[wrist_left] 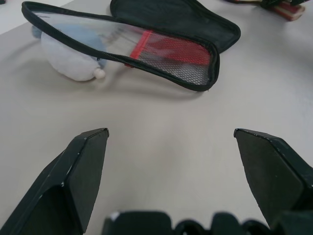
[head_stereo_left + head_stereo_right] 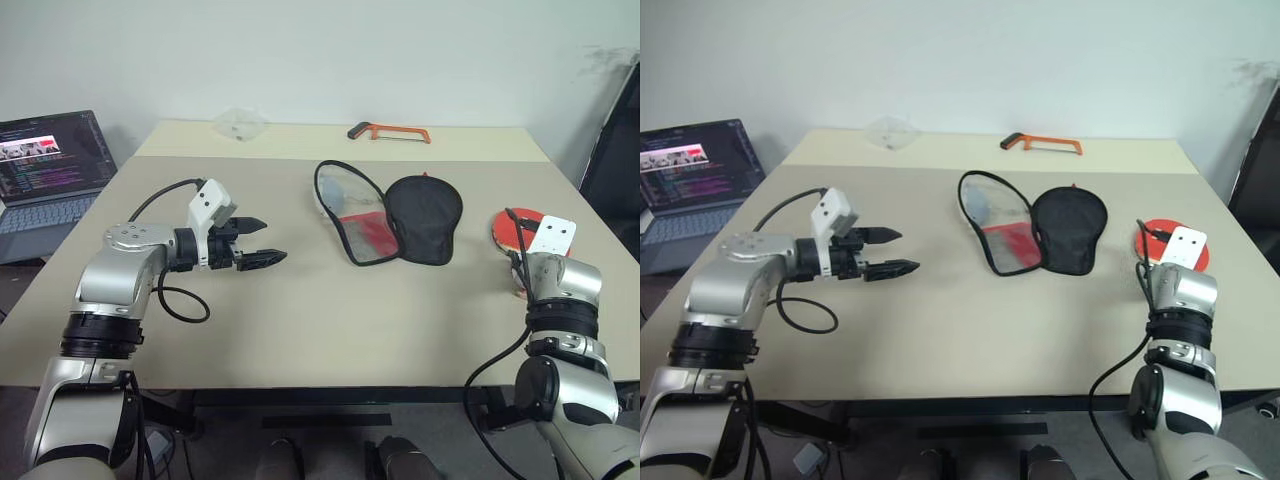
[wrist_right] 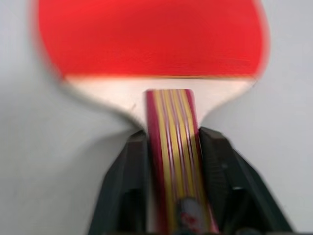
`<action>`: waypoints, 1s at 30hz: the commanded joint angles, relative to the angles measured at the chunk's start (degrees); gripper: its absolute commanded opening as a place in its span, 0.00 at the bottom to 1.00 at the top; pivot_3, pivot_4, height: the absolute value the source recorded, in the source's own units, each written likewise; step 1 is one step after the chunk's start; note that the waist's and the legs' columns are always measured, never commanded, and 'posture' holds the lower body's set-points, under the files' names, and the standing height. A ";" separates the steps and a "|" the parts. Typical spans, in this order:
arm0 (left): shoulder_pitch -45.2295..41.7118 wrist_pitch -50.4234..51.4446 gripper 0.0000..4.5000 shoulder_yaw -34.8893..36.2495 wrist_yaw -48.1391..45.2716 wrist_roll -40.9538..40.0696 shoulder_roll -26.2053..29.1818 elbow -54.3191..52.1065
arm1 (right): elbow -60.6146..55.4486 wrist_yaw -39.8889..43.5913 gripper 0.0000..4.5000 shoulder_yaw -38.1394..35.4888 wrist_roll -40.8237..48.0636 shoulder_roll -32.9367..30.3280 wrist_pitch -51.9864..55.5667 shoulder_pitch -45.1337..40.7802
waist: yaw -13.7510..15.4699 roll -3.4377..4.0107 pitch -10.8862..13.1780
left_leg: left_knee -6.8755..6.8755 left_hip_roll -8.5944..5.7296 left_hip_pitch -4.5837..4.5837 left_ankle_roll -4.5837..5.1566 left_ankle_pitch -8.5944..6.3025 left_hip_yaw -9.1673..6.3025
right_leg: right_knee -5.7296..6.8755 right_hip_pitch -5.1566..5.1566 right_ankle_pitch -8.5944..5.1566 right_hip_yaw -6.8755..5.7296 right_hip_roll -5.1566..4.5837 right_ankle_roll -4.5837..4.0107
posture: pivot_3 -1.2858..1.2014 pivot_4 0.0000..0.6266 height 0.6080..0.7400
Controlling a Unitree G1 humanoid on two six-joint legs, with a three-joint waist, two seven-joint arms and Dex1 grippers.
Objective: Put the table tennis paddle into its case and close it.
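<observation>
The table tennis paddle (image 3: 151, 39) lies flat at the table's right side, red blade (image 2: 505, 228) pointing away from me. My right gripper (image 3: 171, 147) is shut on its striped handle, one finger on each side. The case (image 2: 425, 215) lies open in the middle of the table. Its black half is on the right and its clear plastic and mesh half (image 2: 355, 215) on the left, with a small white and light-blue plush toy (image 1: 68, 58) under the clear flap. My left gripper (image 2: 255, 243) hovers open to the left of the case, pointing at it, with nothing between its fingers.
An orange-framed hacksaw (image 2: 390, 131) and a crumpled clear plastic piece (image 2: 240, 123) lie on the far table section. An open laptop (image 2: 50, 165) stands off the table's left side. Bare tabletop (image 2: 330, 310) spans the front between my arms.
</observation>
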 commanded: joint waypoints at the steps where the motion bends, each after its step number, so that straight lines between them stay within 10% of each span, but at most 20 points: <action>1: -0.37 -0.36 1.00 1.06 0.13 -0.26 0.83 -1.87 | -2.16 0.18 0.23 0.36 0.78 -0.23 -1.13 -2.29 | -0.01 0.00 0.00 | 0.00 0.00 0.00 0.00 0.00 0.00 | 0.00 0.00 0.00 0.01 0.00 0.00 | 0.52 0.24 1.00; 17: 1.66 0.51 1.00 1.10 1.56 -0.81 0.15 -4.23 | 8.89 7.84 0.23 12.61 -0.14 10.12 -11.91 -19.67 | -0.39 0.48 0.30 | -0.42 0.02 -0.04 0.00 0.00 0.06 | 0.02 -0.26 -0.02 0.04 0.06 -0.26 | 0.52 0.24 1.00; 30: 6.29 3.45 1.00 3.11 3.18 -1.88 1.20 -9.75 | 10.86 4.18 0.23 12.11 0.24 13.12 -9.75 -17.60 | 0.44 0.48 0.30 | -0.56 -0.02 -0.44 -0.02 0.02 0.00 | 0.10 -0.67 -0.09 -0.11 -0.01 -0.33 | 0.52 0.24 1.00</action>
